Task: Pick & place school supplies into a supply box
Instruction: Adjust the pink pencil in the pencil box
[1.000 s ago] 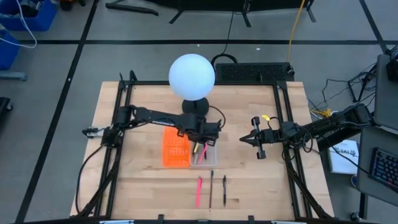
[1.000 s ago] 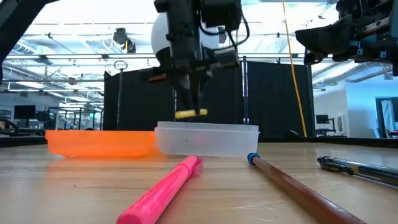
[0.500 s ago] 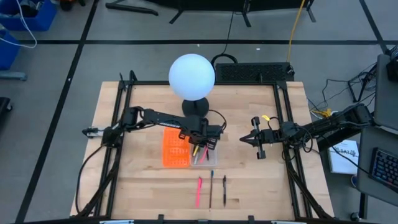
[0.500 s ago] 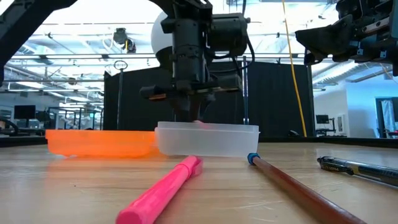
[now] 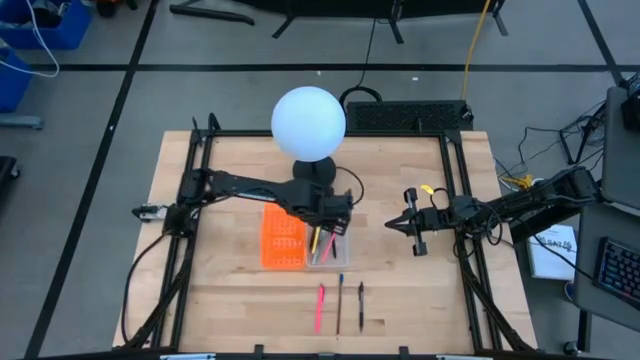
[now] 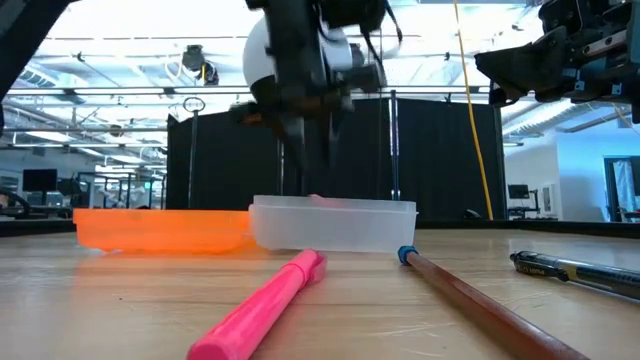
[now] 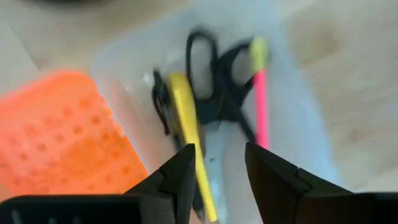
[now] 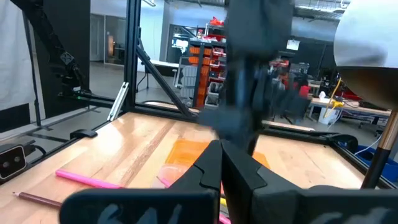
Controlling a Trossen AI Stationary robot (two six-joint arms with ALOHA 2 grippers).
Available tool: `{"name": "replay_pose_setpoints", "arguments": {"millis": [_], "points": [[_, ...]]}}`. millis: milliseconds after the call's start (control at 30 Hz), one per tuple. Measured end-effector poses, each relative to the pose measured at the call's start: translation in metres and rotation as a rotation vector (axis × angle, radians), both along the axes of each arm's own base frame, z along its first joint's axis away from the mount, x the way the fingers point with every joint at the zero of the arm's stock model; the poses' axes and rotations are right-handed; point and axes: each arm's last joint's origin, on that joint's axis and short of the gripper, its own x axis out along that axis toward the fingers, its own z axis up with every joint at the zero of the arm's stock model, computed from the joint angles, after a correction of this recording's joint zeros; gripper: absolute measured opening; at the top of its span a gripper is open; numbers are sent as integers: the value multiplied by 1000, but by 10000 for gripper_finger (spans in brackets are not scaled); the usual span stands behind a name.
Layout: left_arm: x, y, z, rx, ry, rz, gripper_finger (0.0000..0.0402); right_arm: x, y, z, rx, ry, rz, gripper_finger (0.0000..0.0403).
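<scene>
the left gripper point(image 7: 216, 171) hangs over the clear tray point(image 5: 331, 250) of the supply box, jaws apart and holding nothing. inside the tray lie the black-handled scissors point(image 7: 211, 74), a yellow pen point(image 7: 186, 134) and a pink one point(image 7: 261, 106). the orange half point(image 5: 282, 238) sits joined beside it. nearer the table's front edge, a pink pen point(image 5: 320, 306), a brown pencil point(image 5: 339, 302) and a dark pen point(image 5: 360, 305) wait on the wood. the right gripper point(image 5: 402, 224) rests off to the right, jaws closed and empty.
</scene>
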Motion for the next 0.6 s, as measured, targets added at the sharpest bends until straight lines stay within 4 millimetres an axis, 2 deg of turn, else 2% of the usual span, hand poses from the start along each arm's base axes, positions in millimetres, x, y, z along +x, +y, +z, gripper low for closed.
{"name": "replay_pose_setpoints", "arguments": {"millis": [100,167,367,600], "points": [[-5,-7,20,32,-62,-34,145,0,0,0,0,0,0,0],[-7,-17,23,23,-67,-59,138,0,0,0,0,5,0,0],[1,-40,12,63,-86,-239,128,0,0,-1,-1,11,0,0],[6,-44,10,33,-121,-298,134,0,0,-3,-16,34,-1,0]]}}
